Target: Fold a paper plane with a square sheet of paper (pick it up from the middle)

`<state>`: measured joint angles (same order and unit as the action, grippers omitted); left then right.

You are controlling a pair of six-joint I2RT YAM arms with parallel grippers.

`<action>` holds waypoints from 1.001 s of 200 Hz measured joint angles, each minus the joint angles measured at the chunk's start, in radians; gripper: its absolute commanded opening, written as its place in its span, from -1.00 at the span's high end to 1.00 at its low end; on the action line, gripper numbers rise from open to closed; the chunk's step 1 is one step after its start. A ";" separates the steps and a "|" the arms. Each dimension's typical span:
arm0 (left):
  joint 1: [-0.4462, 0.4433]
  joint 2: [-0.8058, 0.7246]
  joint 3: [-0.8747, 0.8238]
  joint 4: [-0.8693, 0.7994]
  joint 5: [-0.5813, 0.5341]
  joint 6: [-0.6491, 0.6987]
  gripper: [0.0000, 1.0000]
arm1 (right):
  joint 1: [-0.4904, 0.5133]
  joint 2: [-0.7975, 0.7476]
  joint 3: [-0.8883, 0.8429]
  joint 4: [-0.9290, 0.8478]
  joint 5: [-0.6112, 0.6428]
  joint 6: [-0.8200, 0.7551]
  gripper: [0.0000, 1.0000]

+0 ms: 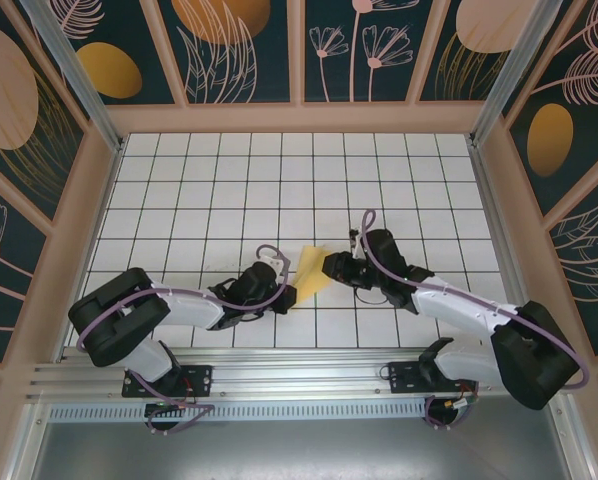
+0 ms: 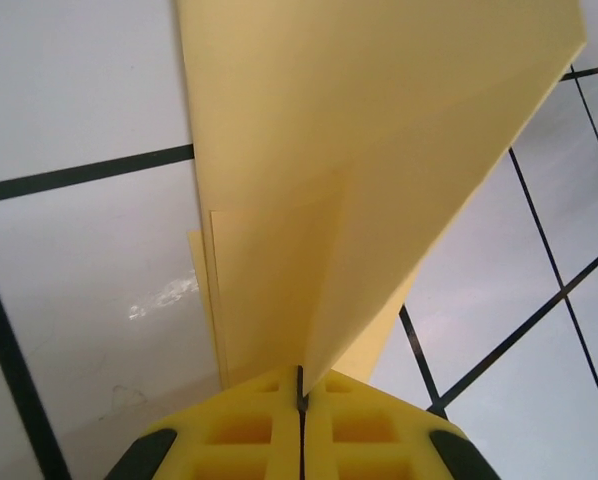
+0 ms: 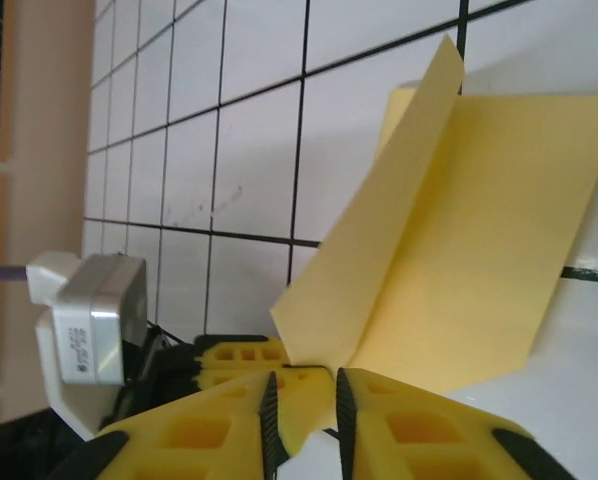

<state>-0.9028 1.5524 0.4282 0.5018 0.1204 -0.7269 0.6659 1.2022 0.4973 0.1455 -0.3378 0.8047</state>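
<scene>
A white table with a black grid fills the floor of the cell, and panels painted with leaves and flowers stand around it. In the middle, towards the near side, the two arms meet at the square sheet of paper. It is already folded into a narrower creased yellow shape.

The left gripper holds the paper from the near left. In its wrist view the yellow fingers are pressed together on the crease, and the paper rises from them as two flaps. The right gripper comes from the right. Its fingers stand a little apart with no paper between them.

I judge that the step in hand is a further fold of one flap along the centre crease. To do it well, a firm clamp on the left side is needed, so that the crease does not slip. The right gripper should take one flap only, close fully on it, and lay it down slowly with its edges aligned. The two arms should not pull away from each other, because thin paper tears or bends easily.

As for containers, I see none on the table. The paper is in nothing, only between the two grippers.
</scene>
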 measured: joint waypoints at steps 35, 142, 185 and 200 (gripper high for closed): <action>0.021 0.001 -0.016 0.063 0.082 -0.035 0.82 | 0.020 0.092 0.006 0.039 -0.043 -0.023 0.71; 0.079 0.042 -0.026 0.161 0.224 -0.102 0.83 | 0.041 0.247 0.067 0.114 -0.079 -0.053 0.77; 0.082 0.070 -0.031 0.185 0.247 -0.117 0.83 | 0.041 0.317 0.103 0.145 -0.104 -0.060 0.75; 0.085 0.081 -0.031 0.192 0.253 -0.117 0.83 | 0.041 0.332 0.108 0.152 -0.109 -0.060 0.73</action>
<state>-0.8181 1.6337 0.3969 0.6933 0.3733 -0.8436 0.7067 1.5341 0.6048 0.2977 -0.4473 0.7452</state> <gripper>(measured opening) 0.089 0.126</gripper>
